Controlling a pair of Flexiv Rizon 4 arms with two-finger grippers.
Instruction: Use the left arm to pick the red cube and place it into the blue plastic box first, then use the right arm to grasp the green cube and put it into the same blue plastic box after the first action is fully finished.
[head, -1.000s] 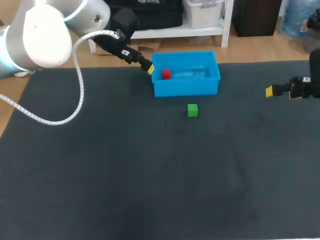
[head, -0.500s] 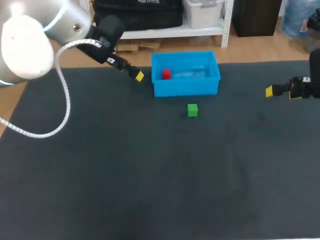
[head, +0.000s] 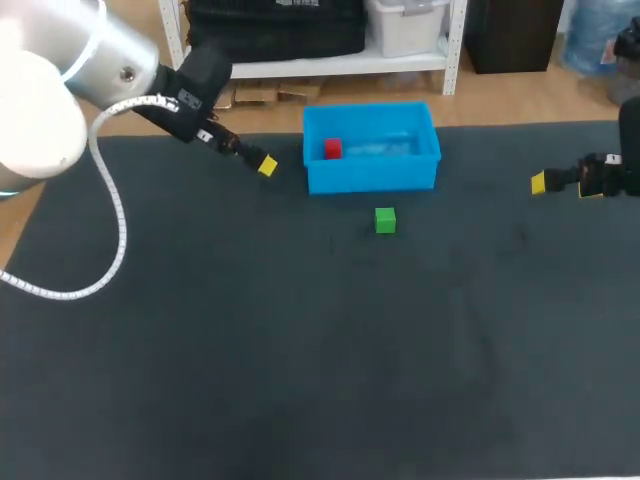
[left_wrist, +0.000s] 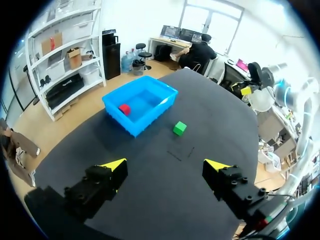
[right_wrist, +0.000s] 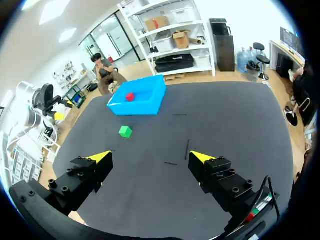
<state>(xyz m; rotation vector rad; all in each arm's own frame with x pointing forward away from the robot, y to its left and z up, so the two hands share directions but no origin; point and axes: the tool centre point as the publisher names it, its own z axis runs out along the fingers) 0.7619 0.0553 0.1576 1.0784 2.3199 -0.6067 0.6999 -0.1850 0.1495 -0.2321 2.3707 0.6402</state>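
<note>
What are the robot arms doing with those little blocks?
They are putting cubes into the blue box. The red cube already lies inside it, and the left gripper hangs open and empty beside the box. The green cube sits on the table in front of the box, not yet picked up. The right gripper is open too, off to the side, away from it.

Bright, even overhead light; white glare far off; shadows soft, faint
</note>
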